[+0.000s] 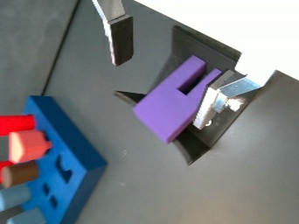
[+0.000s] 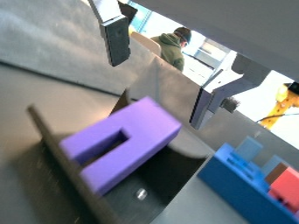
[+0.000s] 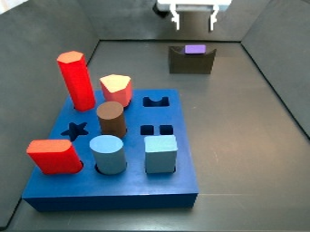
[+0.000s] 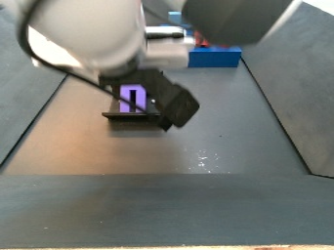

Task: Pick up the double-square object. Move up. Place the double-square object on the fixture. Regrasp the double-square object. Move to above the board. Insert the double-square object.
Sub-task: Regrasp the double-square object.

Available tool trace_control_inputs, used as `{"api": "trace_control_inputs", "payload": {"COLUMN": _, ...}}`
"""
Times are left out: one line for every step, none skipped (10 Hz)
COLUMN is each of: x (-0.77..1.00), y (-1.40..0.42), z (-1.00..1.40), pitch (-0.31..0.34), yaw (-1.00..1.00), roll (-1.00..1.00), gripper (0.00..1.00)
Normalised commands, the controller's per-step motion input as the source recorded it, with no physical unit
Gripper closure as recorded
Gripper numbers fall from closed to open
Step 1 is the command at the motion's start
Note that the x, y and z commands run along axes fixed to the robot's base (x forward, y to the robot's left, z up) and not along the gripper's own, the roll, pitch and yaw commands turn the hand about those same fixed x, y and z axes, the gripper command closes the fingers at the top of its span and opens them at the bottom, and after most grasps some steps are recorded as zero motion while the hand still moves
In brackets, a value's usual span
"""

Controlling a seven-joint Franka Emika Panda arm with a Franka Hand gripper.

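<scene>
The purple double-square object (image 3: pixel 194 50) rests on the dark fixture (image 3: pixel 191 63) at the far end of the floor. It also shows in both wrist views (image 1: pixel 170 103) (image 2: pixel 122 140), leaning on the fixture's bracket (image 1: pixel 218 49) (image 2: pixel 65 171). My gripper (image 3: pixel 194 12) is open and empty above it. In both wrist views (image 1: pixel 167 70) (image 2: pixel 163 72) the fingers (image 1: pixel 118 39) (image 2: pixel 115 44) stand wide apart on either side of the piece, clear of it. In a side view the purple piece (image 4: pixel 135 96) shows behind the arm on the fixture (image 4: pixel 136 119).
The blue board (image 3: pixel 121 186) lies near the front and carries a red hexagonal post (image 3: pixel 75 80), an orange piece (image 3: pixel 116 89), a brown cylinder (image 3: pixel 111 118), a blue cylinder (image 3: pixel 107 154), a blue cube (image 3: pixel 161 152) and a red block (image 3: pixel 54 156). Grey walls ring the floor.
</scene>
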Motion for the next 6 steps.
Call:
{"api": "trace_control_inputs", "payload": {"x": -0.03, "y": 0.01, "z": 0.39, "pitch": 0.119, "yaw": -0.01, "roll": 0.04, "gripper": 0.0}}
{"api": "trace_control_inputs", "payload": {"x": -0.09, "y": -1.0, "z": 0.98, "pitch": 0.072, "yaw": 0.01, "roll": 1.0, "gripper": 0.0}}
{"api": "trace_control_inputs", "payload": {"x": -0.09, "y": -1.0, "z": 0.9, "pitch": 0.069, "yaw": 0.01, "roll": 1.0, "gripper": 0.0}}
{"api": "trace_control_inputs", "payload": {"x": -0.12, "y": -1.0, "z": 0.84, "pitch": 0.054, "yaw": 0.01, "roll": 1.0, "gripper": 0.0}}
{"api": "trace_control_inputs", "payload": {"x": -0.13, "y": -1.0, "z": 0.8, "pitch": 0.049, "yaw": 0.01, "roll": 1.0, "gripper": 0.0}}
{"api": "trace_control_inputs", "payload": {"x": -0.11, "y": -0.9, "z": 0.62, "pitch": 0.043, "yaw": 0.01, "roll": 1.0, "gripper": 0.0}}
